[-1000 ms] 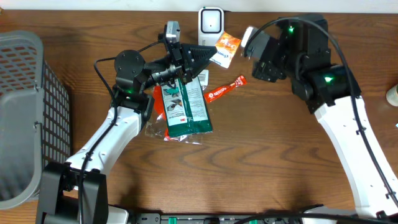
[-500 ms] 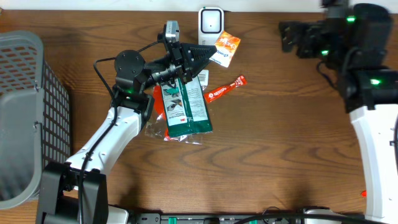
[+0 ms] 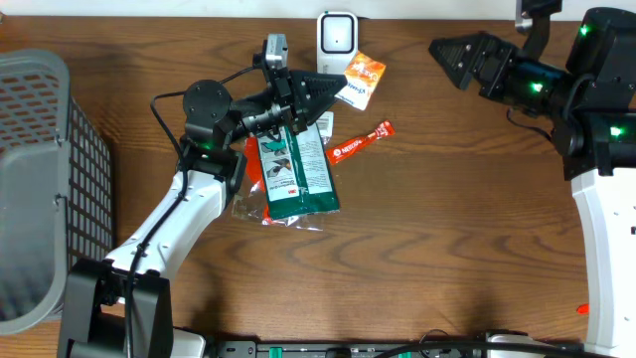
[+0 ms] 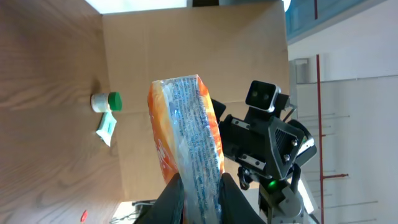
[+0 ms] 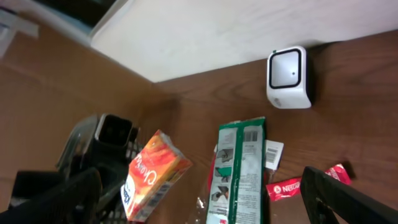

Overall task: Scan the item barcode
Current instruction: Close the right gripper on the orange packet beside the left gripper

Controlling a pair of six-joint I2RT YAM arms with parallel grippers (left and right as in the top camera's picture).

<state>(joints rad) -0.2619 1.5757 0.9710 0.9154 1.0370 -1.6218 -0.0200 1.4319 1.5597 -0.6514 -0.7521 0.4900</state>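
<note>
Left tool (image 3: 336, 89) is clamped nearly closed on 1 orange snack packet (image 3: 364, 76), holding it above the table (image 3: 447, 219), just beside the white barcode scanner (image 3: 338, 35). Right tool (image 3: 449, 52) hangs well apart from the packet, its 2 fingers spread wide and holding nothing. A green package (image 3: 298, 171) and a red sachet (image 3: 360, 141) lie on the table near the left tool.

1. Grey plastic mesh basket (image 3: 89, 169): stands at the left edge of the brown wooden table (image 3: 447, 229).
2. Flat green plastic packet (image 3: 298, 179): lies mid-table over a crumpled clear wrapper with orange-red print (image 3: 253, 184).
3. Slim red foil sachet (image 3: 360, 142): lies aslant just right of the green packet.
4. Small white bottle with green cap (image 4: 106, 101): rests on the wood in the left wrist view.
</note>
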